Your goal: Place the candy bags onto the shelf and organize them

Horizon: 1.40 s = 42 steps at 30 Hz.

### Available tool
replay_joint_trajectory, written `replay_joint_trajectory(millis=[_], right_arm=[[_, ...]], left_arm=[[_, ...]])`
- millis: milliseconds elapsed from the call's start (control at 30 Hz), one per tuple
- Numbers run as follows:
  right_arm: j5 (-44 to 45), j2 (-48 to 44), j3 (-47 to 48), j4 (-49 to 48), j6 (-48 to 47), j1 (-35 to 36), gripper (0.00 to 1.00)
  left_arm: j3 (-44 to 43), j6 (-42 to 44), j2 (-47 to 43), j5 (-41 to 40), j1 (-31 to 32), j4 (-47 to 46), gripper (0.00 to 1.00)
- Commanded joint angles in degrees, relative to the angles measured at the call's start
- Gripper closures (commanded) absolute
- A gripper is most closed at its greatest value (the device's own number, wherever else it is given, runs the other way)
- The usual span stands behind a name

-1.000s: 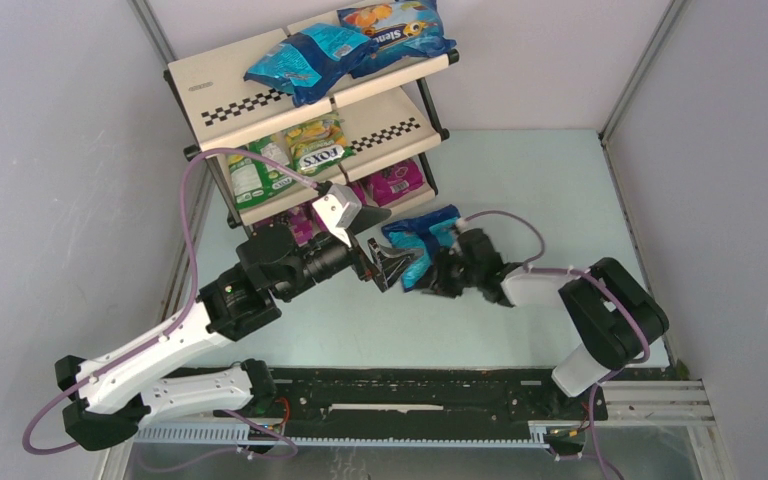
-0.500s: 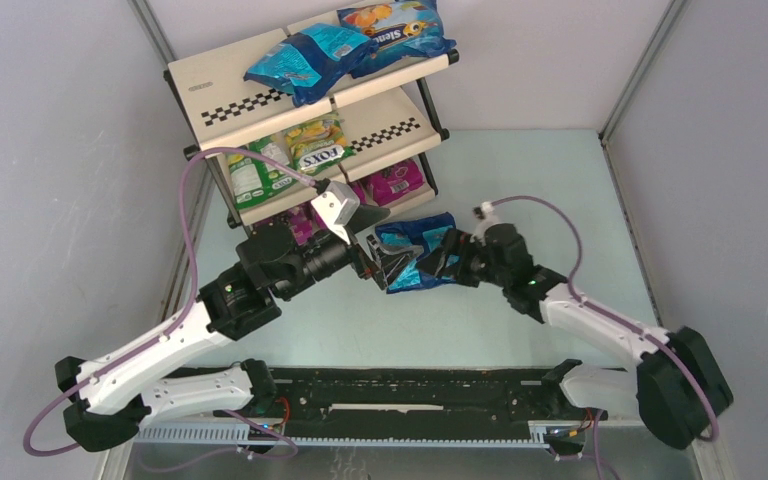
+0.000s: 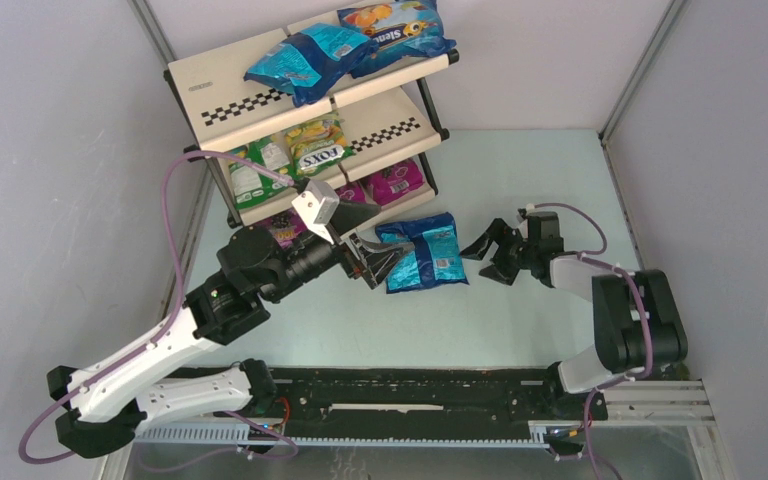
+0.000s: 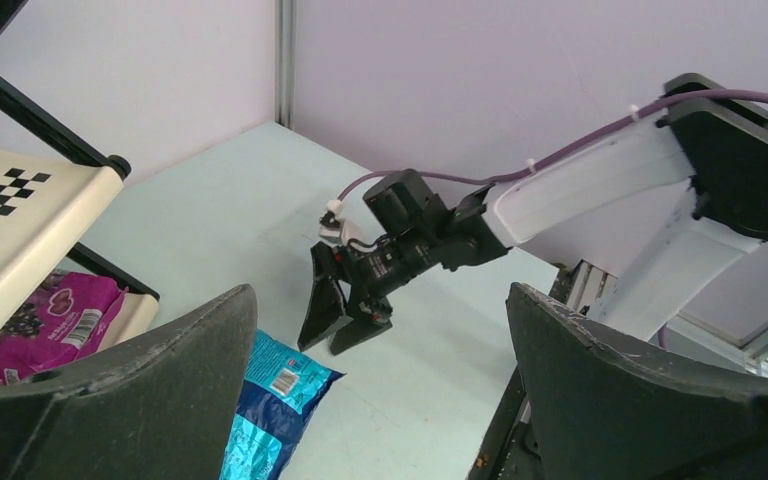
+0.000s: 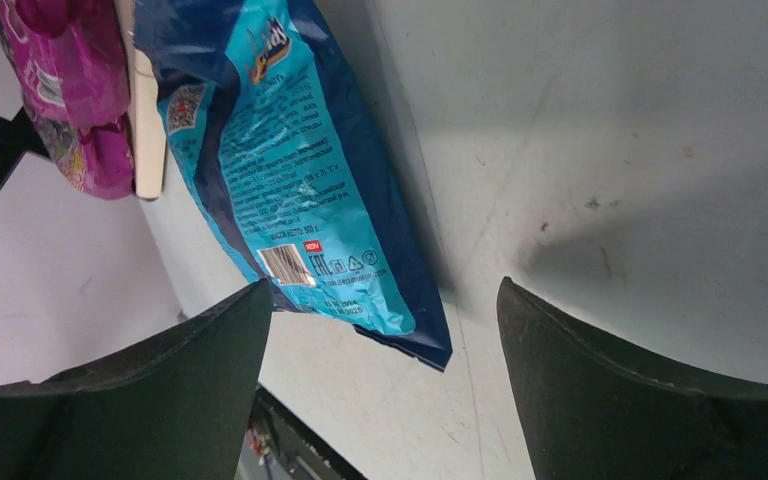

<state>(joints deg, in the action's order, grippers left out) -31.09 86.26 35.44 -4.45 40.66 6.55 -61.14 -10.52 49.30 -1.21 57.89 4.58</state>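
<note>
Plainly the teal bag [image 3: 422, 252] lies between both parted jaws, not touching the left.

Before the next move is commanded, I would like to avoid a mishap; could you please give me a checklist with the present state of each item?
1. Right end effector open, apart from the teal-blue bag: ok.
2. Left end effector open: ok.
3. Bag lying flat on the table: ok.
4. Bag centred between the left jaws: no; the left wrist view shows it low, off to one side.
5. Bare panel on the shelf to receive it: ok, middle tier, right.
6. The two arms apart: ok.
</note>
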Motion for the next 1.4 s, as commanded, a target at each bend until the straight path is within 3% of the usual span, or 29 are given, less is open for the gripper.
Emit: replay_joint_trajectory(millis=[0,167,433,800,1033,1367], right_arm=[[-6.22,4.7,2.44,-10.11,1.78,2.34,0.11],[-3.95,8.7,2.44,-15.71,4.38,7.81,0.16],[2.84,6.1,2.33,-11.19,1.4,12.48,0.54],[-0.3,-7.3,-3.14,-13.32,4.71,11.38,0.93],[-1.94,-14.6,-6.38,-13.94,8.31,11.03,0.97],[-2.54,-28.46,-9.96,-4.51,4.82,5.86,0.99]], left_arm=[[0.81,-0.2,-0.41,-0.68,-0.06,-2.15,0.0],[0.73,-0.15,0.07,-0.35,-0.06,-2.19,0.0],[0.94,0.24,1.21,-0.93,-0.06,-2.15,0.0],[1.48,-0.49,2.57,-0.37,-0.06,-2.88,0.0],[2.24,-1.87,4.37,-0.54,-0.05,-3.79,0.0],[3.13,-10.06,12.44,3.56,0.11,-6.7,0.01]])
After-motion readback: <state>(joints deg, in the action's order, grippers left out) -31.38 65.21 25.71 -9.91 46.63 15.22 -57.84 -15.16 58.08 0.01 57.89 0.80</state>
